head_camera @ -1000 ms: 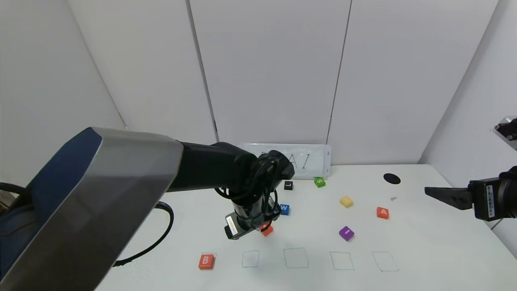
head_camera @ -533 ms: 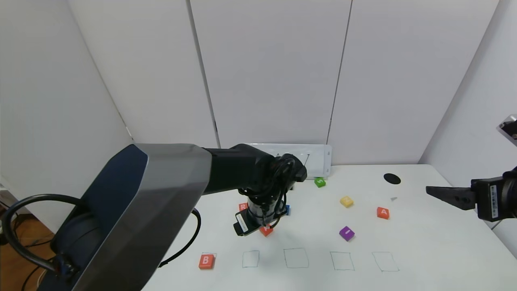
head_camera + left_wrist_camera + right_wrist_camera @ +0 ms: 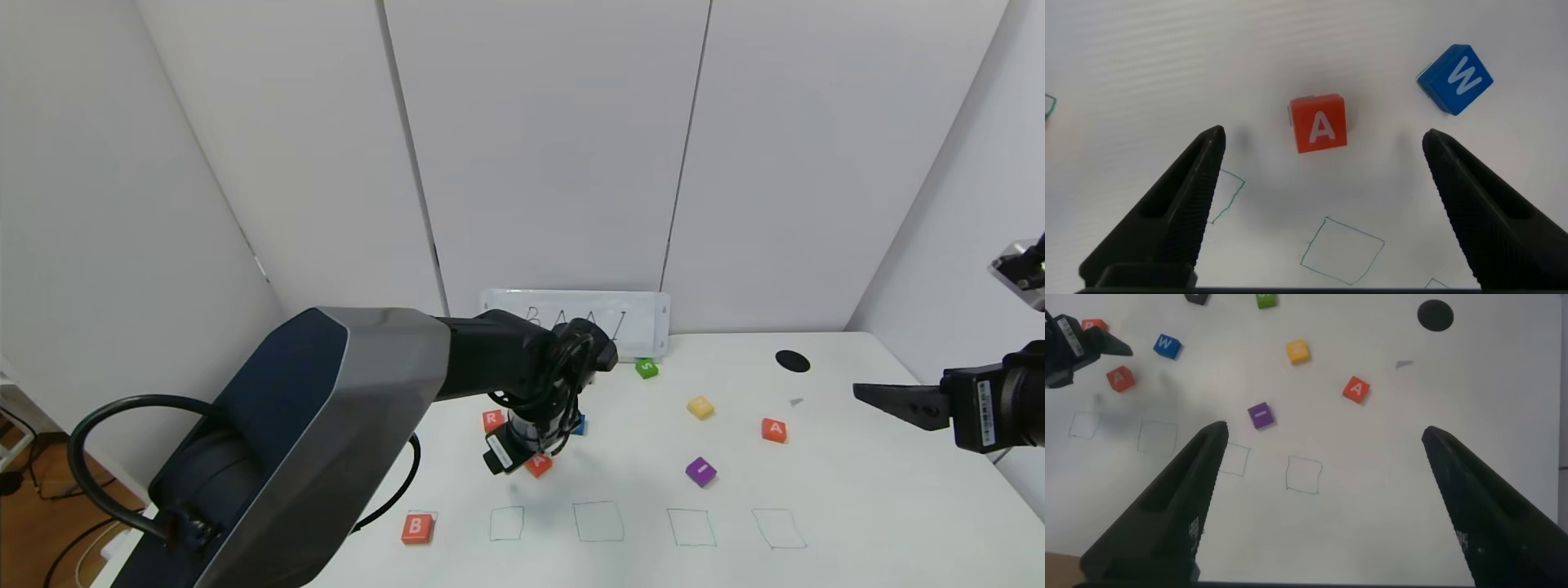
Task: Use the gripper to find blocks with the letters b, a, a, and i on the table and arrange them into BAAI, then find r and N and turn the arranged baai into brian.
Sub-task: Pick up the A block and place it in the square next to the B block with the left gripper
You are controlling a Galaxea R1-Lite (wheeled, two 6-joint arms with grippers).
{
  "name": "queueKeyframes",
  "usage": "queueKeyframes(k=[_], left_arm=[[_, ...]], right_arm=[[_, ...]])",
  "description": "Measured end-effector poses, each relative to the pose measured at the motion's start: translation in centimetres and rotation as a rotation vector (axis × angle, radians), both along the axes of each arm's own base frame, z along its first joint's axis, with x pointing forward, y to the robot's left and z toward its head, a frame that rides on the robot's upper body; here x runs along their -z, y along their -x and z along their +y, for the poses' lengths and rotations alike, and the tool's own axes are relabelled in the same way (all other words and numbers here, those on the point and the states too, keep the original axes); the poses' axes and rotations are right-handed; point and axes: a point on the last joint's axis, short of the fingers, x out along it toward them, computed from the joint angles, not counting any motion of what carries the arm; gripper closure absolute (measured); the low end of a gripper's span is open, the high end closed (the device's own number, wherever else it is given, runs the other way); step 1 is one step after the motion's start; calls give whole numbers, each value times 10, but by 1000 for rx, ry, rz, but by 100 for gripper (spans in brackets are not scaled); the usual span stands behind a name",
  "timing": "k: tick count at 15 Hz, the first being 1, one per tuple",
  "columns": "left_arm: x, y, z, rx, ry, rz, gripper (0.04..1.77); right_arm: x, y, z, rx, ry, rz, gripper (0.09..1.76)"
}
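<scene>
The left gripper (image 3: 1321, 175) hangs with its black fingers spread wide over the white table (image 3: 857, 490), directly above an orange-red cube marked A (image 3: 1319, 123), which sits between the fingers, untouched. A blue W cube (image 3: 1455, 78) lies just beyond one finger. The orange-red R cube (image 3: 492, 420) is close beside the gripper. The right gripper (image 3: 1323, 498) hovers spread wide, well away, to the right of the second orange-red A cube (image 3: 1355, 389) and the purple I cube (image 3: 1260, 415). The orange-red B cube (image 3: 416, 527) lies by the leftmost drawn square.

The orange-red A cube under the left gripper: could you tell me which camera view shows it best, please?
The left wrist view: the A cube sits unobstructed between the open left gripper fingers, its letter plain. The head view shows it partly hidden behind that arm. The right wrist view shows it small and far off.
</scene>
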Motion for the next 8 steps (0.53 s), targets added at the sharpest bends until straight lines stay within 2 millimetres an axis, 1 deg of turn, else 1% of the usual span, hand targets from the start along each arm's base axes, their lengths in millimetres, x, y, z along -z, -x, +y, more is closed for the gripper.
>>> queueKeyframes(k=[3,6,8], left_arm=[[9,-6,0,-12,7,-7,9],[21,-7,-1,-16,-9,13,9],[25,-8,0,-19,-14,19,9]], right_arm=[[4,0,4,-22,4,15,14],[5,0,6,-31,6,20,14],[5,0,7,-35,5,21,14]])
